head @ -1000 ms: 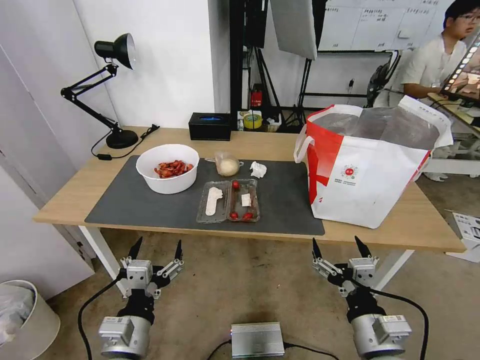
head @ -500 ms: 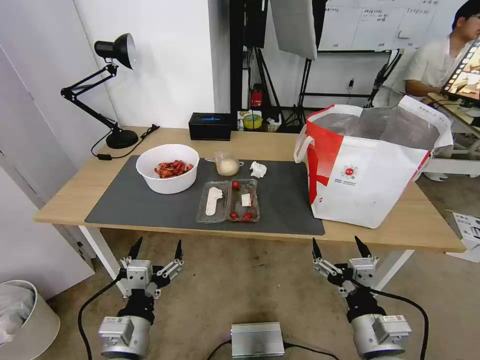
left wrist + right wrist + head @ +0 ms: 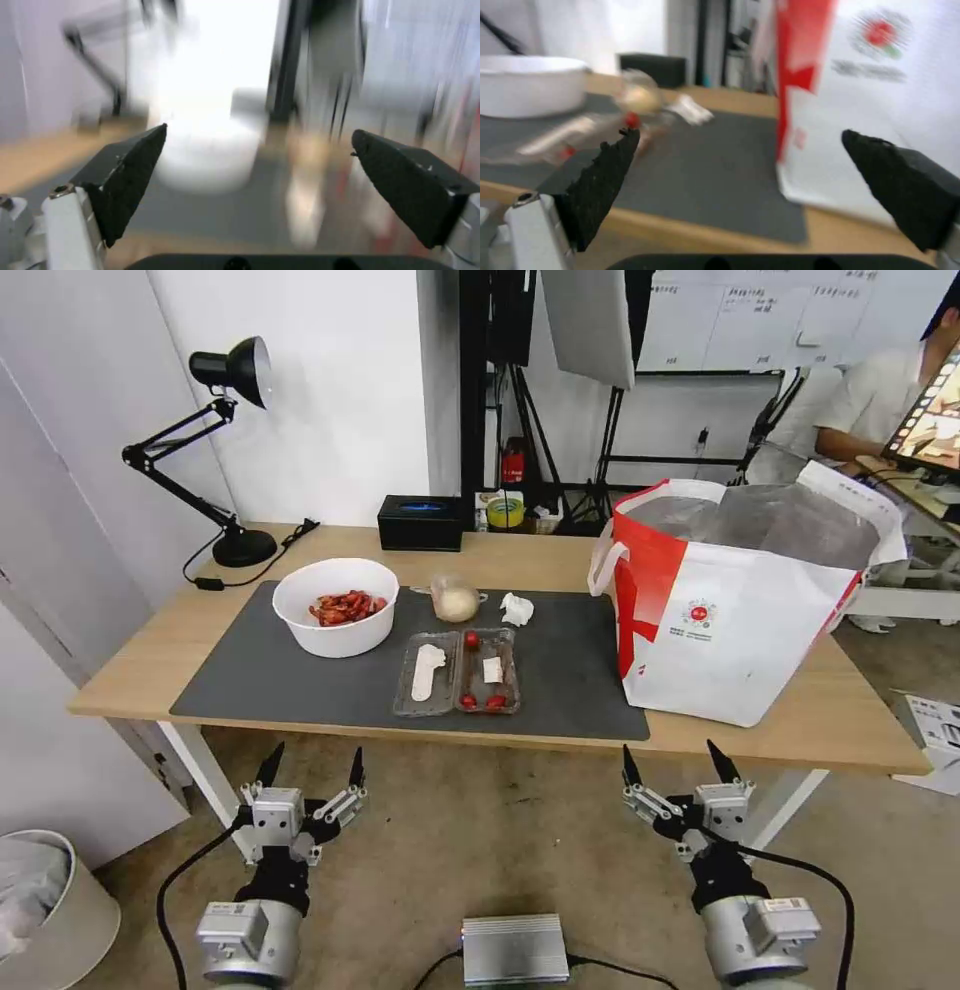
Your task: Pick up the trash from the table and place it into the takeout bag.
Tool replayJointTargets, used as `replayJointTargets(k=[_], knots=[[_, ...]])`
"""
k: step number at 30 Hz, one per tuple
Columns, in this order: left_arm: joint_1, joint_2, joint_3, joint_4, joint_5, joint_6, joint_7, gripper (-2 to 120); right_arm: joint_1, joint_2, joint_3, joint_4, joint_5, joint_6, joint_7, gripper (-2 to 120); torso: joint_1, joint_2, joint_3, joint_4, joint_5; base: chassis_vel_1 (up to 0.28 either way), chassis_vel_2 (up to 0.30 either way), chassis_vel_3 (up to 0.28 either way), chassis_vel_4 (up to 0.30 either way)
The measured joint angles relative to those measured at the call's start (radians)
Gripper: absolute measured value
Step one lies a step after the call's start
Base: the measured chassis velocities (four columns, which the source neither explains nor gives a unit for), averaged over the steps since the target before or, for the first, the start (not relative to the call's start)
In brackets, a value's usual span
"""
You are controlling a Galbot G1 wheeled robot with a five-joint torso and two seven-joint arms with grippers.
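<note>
Nothing on the table (image 3: 150, 670) has shifted since a second ago; my right gripper (image 3: 675, 760) has edged a touch left. On the dark mat (image 3: 270, 685) sit one white bowl (image 3: 336, 607) of red shells, one clear tray (image 3: 458, 672) with three tomatoes, one cup (image 3: 454, 598), one crumpled tissue (image 3: 516, 609). One takeout bag (image 3: 735, 600) stands open at the right. My left gripper (image 3: 311, 765) and right gripper hang before the near edge, fingers spread, empty. A lamp (image 3: 205, 440) and black box (image 3: 420, 522) stand at the far edge.

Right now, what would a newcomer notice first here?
The big white and red takeout bag standing open on the table's right end. Then the white bowl of red shells on the dark mat, left of the clear tomato tray. Both tools, left and right, hang open before the table's near edge.
</note>
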Motion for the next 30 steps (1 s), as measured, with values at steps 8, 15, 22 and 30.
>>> replayJointTargets(k=[8,15,22,30], knots=[[-0.031,-0.006,0.025,0.011,-0.030,-0.021,-0.011,100,0.168,-0.229,-0.112,-0.047,0.107,-0.014,0.005,100,0.000,0.000,0.000,0.0008,-0.0002,0.000,0.000,0.000,0.000],[-0.013,0.030,0.028,0.013,-0.066,0.127,-0.011,100,0.140,-0.258,-0.115,-0.048,0.151,-0.056,0.005,100,0.000,0.000,0.000,0.0000,0.0003,0.000,0.000,0.000,0.000],[0.010,0.039,0.014,0.004,-0.096,0.180,-0.006,100,0.115,-0.284,-0.093,-0.045,0.186,-0.093,0.013,100,0.000,0.000,0.000,0.0002,0.0003,0.000,0.000,0.000,0.000],[0.022,0.024,0.023,0.012,-0.083,0.173,-0.004,100,0.117,-0.277,-0.098,-0.046,0.186,-0.091,0.017,100,0.000,0.000,0.000,0.0003,0.0002,0.000,0.000,0.000,0.000]])
